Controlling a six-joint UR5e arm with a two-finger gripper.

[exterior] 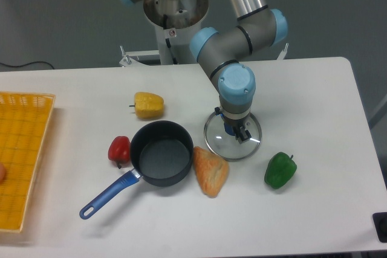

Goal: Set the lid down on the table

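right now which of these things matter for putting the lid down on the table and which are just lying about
Part of the job:
- glass lid, with the gripper at its blue knob
- white table

Just lying about:
- saucepan, uncovered
- yellow pepper
- red pepper
- green pepper
- bread piece
- yellow mesh tray
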